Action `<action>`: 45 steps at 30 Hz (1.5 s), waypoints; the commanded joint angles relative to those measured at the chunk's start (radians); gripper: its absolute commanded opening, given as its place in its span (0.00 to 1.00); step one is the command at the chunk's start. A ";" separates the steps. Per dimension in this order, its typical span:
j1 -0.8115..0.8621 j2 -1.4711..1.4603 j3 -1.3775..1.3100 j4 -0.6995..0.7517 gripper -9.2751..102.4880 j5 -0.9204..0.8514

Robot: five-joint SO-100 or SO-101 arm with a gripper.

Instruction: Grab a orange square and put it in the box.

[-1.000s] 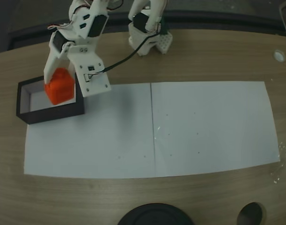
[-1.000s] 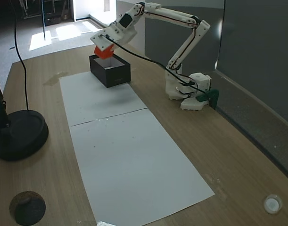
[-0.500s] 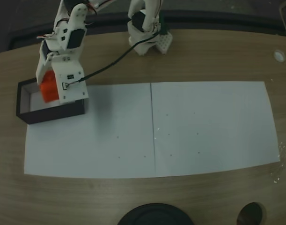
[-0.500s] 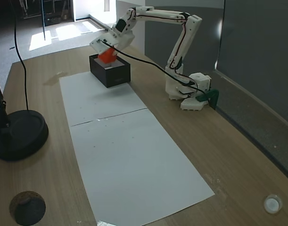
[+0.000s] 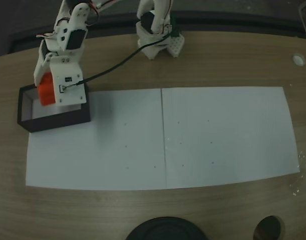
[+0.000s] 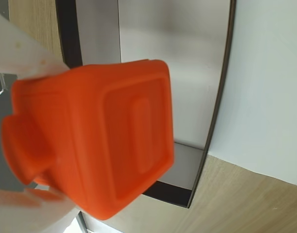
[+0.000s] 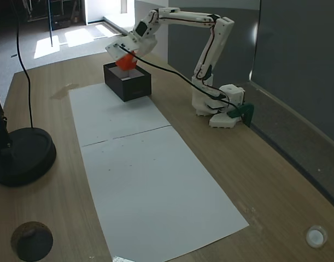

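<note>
The orange square (image 5: 44, 93) hangs over the box (image 5: 57, 121), above the left part of its opening in a fixed view. My gripper (image 5: 50, 96) is shut on the orange square. In the other fixed view the orange square (image 7: 124, 61) sits in my gripper (image 7: 123, 58) just above the black box (image 7: 131, 87). The wrist view shows the orange square (image 6: 99, 145) close up, with a bump on its left side, pressed against a white finger (image 6: 22, 53). Below it lies the pale inside of the box (image 6: 187, 63); whether the block touches it I cannot tell.
The box stands on the left end of two white paper sheets (image 5: 193, 135) on the wooden table. The arm's base (image 5: 160, 40) and a black cable (image 5: 117, 67) are at the back. A black lamp base (image 7: 22, 155) stands to the left, and a small white cap (image 5: 298, 59) lies at the right.
The gripper has carried the orange square leftward over the box, from its right part toward its left part, and stayed shut on it.
</note>
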 commanded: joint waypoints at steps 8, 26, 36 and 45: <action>-0.002 0.005 -0.046 -0.017 0.23 0.012; -0.017 -0.048 -0.061 -0.012 0.35 0.028; -0.103 -0.040 -0.025 -0.009 0.16 0.026; -0.661 -0.040 0.123 -0.020 0.11 -0.040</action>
